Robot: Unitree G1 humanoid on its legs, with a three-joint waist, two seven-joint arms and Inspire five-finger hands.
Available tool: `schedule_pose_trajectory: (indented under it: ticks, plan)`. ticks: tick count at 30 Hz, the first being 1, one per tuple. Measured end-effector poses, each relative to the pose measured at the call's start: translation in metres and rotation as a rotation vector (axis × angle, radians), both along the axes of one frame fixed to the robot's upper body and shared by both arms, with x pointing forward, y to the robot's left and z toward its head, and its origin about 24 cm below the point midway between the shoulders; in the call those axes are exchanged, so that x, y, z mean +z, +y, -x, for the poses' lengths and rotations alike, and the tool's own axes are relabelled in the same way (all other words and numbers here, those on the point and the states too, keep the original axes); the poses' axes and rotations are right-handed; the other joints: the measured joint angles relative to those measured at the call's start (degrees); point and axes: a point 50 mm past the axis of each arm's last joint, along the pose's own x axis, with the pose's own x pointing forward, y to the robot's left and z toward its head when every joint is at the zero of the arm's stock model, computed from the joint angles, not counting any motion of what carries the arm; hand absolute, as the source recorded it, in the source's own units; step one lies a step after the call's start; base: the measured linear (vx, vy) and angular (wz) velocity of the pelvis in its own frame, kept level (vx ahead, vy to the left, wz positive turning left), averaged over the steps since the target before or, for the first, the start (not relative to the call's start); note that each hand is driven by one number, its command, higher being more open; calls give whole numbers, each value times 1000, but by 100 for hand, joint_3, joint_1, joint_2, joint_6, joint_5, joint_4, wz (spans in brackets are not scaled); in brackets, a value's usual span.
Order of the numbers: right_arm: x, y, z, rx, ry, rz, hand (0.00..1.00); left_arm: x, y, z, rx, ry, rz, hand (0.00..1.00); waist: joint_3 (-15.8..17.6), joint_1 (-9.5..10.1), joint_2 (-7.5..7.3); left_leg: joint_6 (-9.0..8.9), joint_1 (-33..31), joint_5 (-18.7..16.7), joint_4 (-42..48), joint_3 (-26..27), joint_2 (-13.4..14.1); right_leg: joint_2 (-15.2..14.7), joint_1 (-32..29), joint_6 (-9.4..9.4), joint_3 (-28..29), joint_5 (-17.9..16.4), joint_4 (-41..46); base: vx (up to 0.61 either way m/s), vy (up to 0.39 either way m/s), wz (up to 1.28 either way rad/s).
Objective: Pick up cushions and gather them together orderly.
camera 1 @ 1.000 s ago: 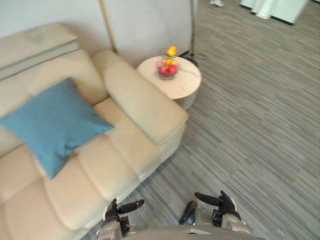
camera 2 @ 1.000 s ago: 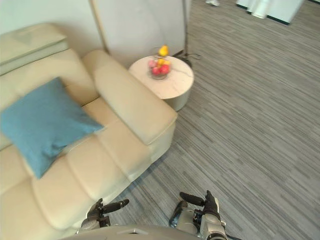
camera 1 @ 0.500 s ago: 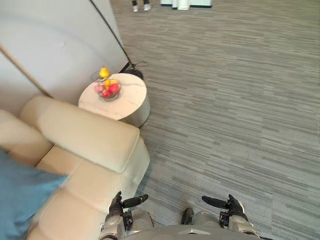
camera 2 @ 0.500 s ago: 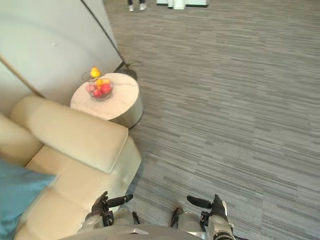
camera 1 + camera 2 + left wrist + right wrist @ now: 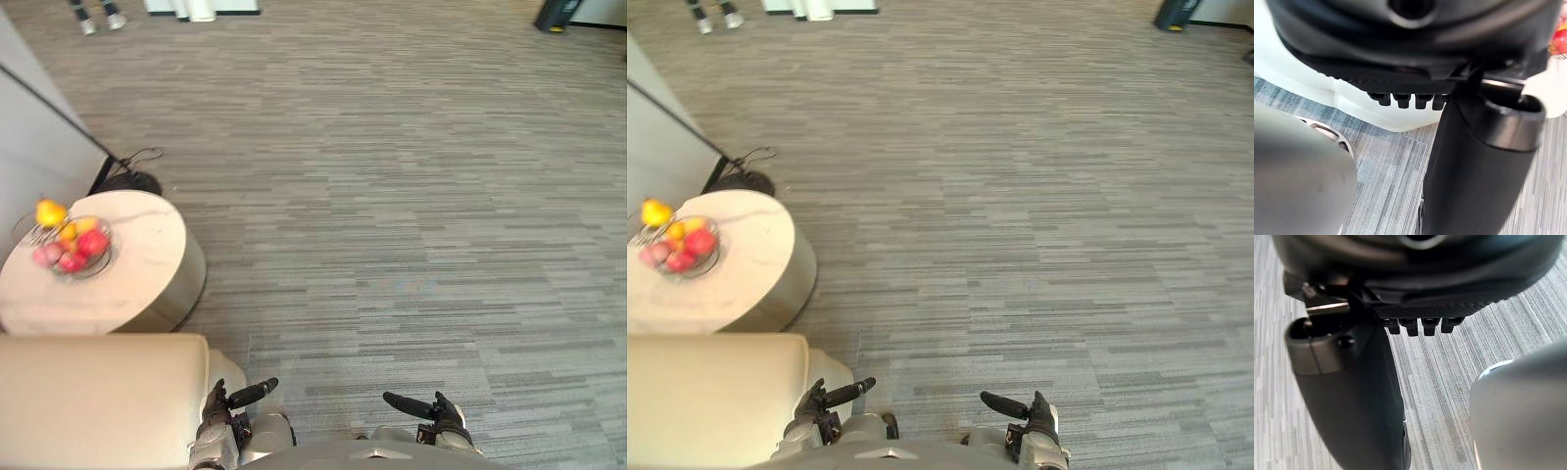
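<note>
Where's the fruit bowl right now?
In the eye views, the fruit bowl sits at the left edge on the round side table, just beyond the sofa armrest in the lower left corner.

Floor (image 5: 411,196) lies open ahead; sofa arm (image 5: 98,392) and round table (image 5: 147,250) flank the left hand (image 5: 219,409).

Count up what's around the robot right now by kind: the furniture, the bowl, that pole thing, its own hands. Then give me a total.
Sofa: 1
Round table: 1
Fruit bowl: 1
Pole stand: 1
Robot hands: 2 (left hand, right hand)
Total: 6
</note>
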Motion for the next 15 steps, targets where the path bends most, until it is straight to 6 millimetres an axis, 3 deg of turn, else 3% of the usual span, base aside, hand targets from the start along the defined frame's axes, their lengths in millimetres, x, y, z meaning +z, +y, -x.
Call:
schedule_pose_trajectory:
  ticks: [2, 4, 5, 7, 10, 11, 12, 13, 14, 15]
  plan:
    - [0, 2, -4, 21, -3, -1, 100, 1, -1, -3, -17, -4, -1, 100, -10, -25, 10, -8, 36, -1, -33, -4, 52, 64, 8, -65, -195, 36, -92, 107, -112, -56]
    - [2, -4, -11, 35, -7, 15, 100, 0, -10, -5, -35, -8, 20, 100, 55, -36, 202, -48, 83, 20, -163, 36, 154, 240, -23, -204, -399, 171, -234, 85, -103, -59]
    - [1, -6, -10, 37, 3, 19, 100, -1, -11, -4, -40, -2, 25, 100, 77, -56, 212, -162, 113, 91, -202, 64, 202, 332, -20, -221, -335, 180, -316, 85, -133, -41]
    - [1, -8, -9, 39, 11, 26, 100, -1, -10, -3, -40, 1, 24, 100, 107, -66, 218, -220, 124, 116, -36, 103, 326, 519, 46, -268, -224, 198, -511, 58, -130, -42]
    - [1, -10, -7, 40, 14, 32, 100, 2, -5, -8, -23, -24, 13, 100, 265, -64, 274, -315, -283, 58, 1814, 60, 980, 967, 523, -433, 125, 294, -1051, 28, -176, -81]
    - [2, -12, -7, 46, 2, 41, 100, 2, -5, -7, 1, -33, 18, 100, 291, -50, 436, 19, -583, 267, 2941, -182, 1380, 1253, 708, -557, 448, 270, -1123, 34, -99, -142]
    - [3, -13, -8, 45, -18, 47, 100, 3, -3, -5, 18, -40, 17, 100, 309, -24, 511, 486, -871, 666, 3706, -499, 1560, 1438, 805, -680, 801, 225, -1116, 59, -50, -200]
    - [5, -14, -8, 15, -34, 45, 100, 3, -2, -3, 17, -37, 15, 100, 303, 21, 520, 232, -1143, 263, 4120, -886, 1412, 1527, 840, -849, 1211, 142, -1089, 118, 11, -195]
    - [4, -16, -7, -2, -28, 48, 100, 3, -2, -4, 19, -44, 15, 100, 304, 7, 506, 130, -1335, -146, 4054, -1071, 1116, 1568, 822, -901, 1554, 146, -1080, 133, 24, -136]
    - [4, -16, -7, -3, -28, 48, 100, 3, -2, -4, 19, -44, 15, 100, 305, 7, 505, 128, -1342, -152, 4048, -1076, 1102, 1569, 820, -902, 1562, 146, -1080, 170, 18, -134]
